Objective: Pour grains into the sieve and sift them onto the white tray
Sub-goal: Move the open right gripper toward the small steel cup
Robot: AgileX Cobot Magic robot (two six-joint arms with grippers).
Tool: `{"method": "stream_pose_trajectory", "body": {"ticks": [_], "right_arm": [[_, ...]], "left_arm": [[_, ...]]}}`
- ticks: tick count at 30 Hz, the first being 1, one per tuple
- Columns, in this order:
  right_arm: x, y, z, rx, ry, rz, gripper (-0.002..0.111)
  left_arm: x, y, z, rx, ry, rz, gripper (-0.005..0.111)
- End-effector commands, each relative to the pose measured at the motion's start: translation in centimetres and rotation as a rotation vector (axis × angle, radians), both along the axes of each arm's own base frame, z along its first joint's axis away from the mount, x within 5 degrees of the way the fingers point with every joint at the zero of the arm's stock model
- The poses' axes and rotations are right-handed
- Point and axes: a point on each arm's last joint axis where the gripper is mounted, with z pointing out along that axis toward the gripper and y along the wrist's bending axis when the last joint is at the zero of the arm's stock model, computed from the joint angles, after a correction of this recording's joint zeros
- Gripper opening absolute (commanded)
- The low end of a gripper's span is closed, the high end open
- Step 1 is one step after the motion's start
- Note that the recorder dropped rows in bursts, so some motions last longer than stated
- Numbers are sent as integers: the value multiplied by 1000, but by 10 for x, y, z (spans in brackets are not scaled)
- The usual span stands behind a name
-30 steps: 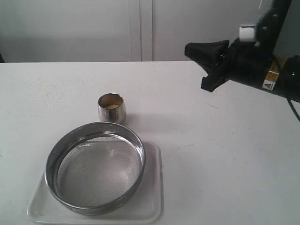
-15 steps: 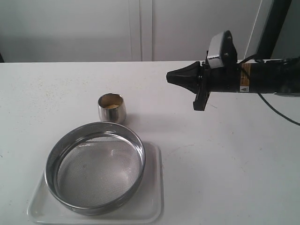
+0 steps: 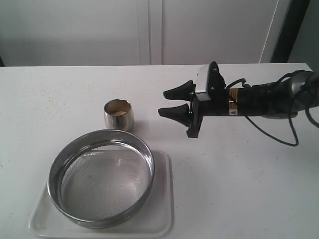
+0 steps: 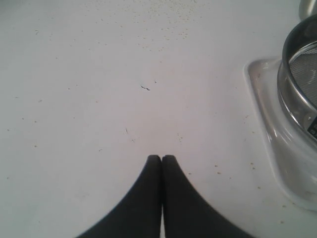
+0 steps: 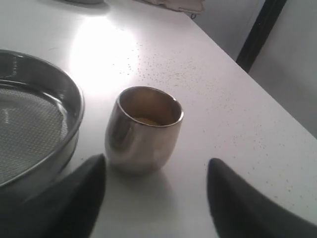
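Right hand (image 3: 164,102), fingers spread, hangs over the tabletop (image 3: 239,174) with the steel cup (image 3: 118,119) of grains (image 3: 118,112) at its 9 o'clock. The sieve (image 3: 99,186) sits in the white tray (image 3: 163,214) (6 o'clock of the cup). Left hand (image 4: 161,159) is pressed together.

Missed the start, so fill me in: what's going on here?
Nothing has been poured yet. The right gripper is open and aimed sideways at the steel cup, which stands upright with the grains inside; the gripper is not touching it. The sieve sits on the white tray, and its mesh looks bare. The left gripper is shut, holds nothing, and hangs over the table beside the tray.
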Motion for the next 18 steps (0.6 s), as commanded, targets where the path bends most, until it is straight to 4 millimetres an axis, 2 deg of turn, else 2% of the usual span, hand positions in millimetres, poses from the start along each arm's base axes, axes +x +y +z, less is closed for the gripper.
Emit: {"method": "stream_pose_trajectory", "body": {"ticks": [1,4,9,11,15,18], "right_arm": [[9,8,-9,78,65,-112,81],[11,16,-12,115,89,-150,88],[19,18,-10,222,136,-266,88],[19,18,-10,255,212,-279,88],[19,21,-15,202,241,-284,88],[19,29,-19,98,277,-261,88]], "left_arm": [[-1,0,-3,-1,10,-6,0],[-1,0,-3,-1,10,-6,0],[-1,0,-3,-1,10,-6,0],[-1,0,-3,-1,10,-6,0],[-1,0,-3,-1,10,-6,0],[-1,0,-3,-1,10,-6,0]]}}
